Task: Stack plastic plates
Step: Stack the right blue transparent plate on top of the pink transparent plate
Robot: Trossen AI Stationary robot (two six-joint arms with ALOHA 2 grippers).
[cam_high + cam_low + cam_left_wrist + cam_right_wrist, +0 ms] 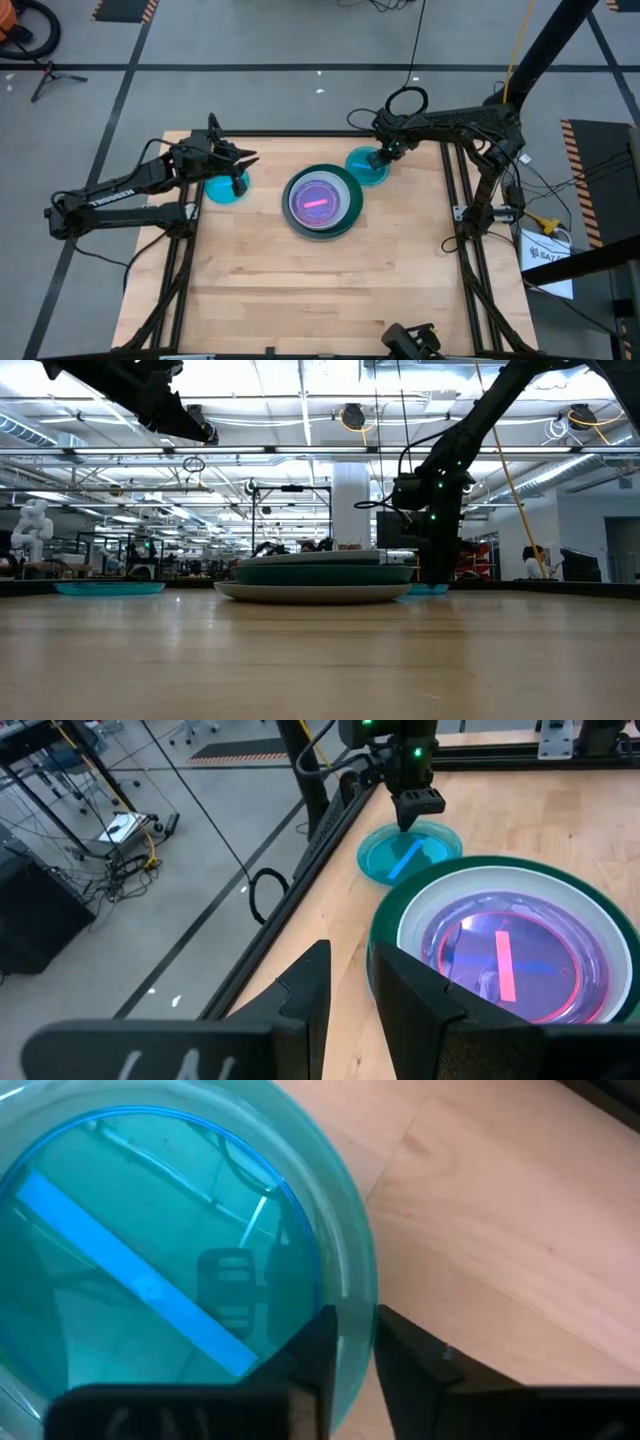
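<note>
My left gripper (243, 170) raised above blue plate (226, 187) left of stack (323, 201), fingers part open, holding nothing. Stack at table (300, 290) centre: pink-red plate on top, dark green rim, grey base. My right gripper (385, 156) down on 2nd blue plate (366, 166) right of stack, fingers (312, 1348) clamped astride its rim.

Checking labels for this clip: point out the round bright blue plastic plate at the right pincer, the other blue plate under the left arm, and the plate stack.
Right bright blue plastic plate (150, 1250): right wrist view, its centre.
Left bright blue plastic plate (218, 191): high view, exposed rim.
Plate stack (343, 213): high view, dark green rim.
</note>
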